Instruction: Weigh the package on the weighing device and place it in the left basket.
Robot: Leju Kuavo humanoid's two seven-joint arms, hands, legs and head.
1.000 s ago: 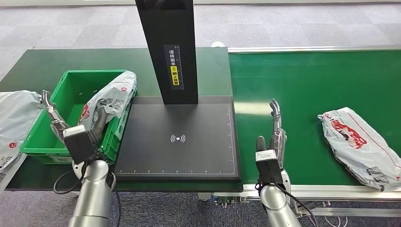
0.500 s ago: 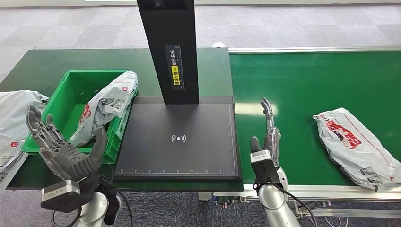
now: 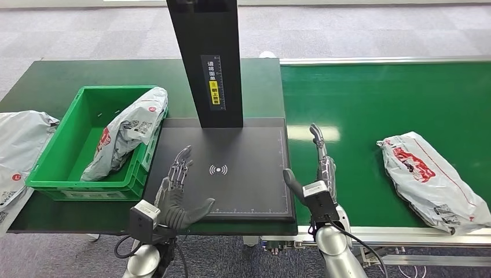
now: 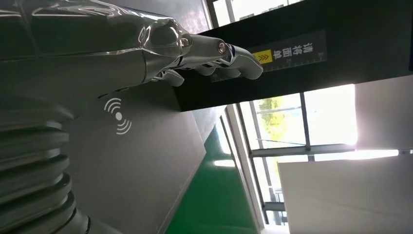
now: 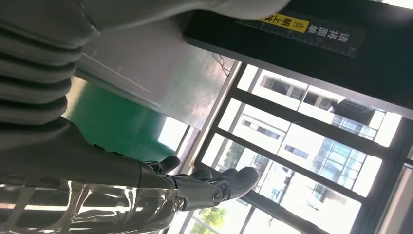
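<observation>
A grey package with red print [image 3: 431,179] lies on the green conveyor belt [image 3: 382,104] at the right. Another grey package [image 3: 124,133] leans inside the green basket [image 3: 55,174] at the left, its top over the basket's right rim. The black weighing plate [image 3: 223,168] with a white signal mark lies bare between them. My left hand [image 3: 176,194] hovers open over the plate's near left part, fingers spread; the left wrist view shows its fingers [image 4: 214,53] above the plate [image 4: 136,161]. My right hand [image 3: 315,174] stands open at the plate's right edge, holding nothing.
A black post [image 3: 208,61] with a yellow label rises from the plate's far side. More grey packages [image 3: 17,150] lie left of the basket on the dark green table [image 3: 46,81]. The belt between my right hand and the package is bare.
My left hand has swung right, from beside the basket to over the weighing plate. My right hand shifted slightly left and spread its thumb. The package on the belt has drifted a little left.
</observation>
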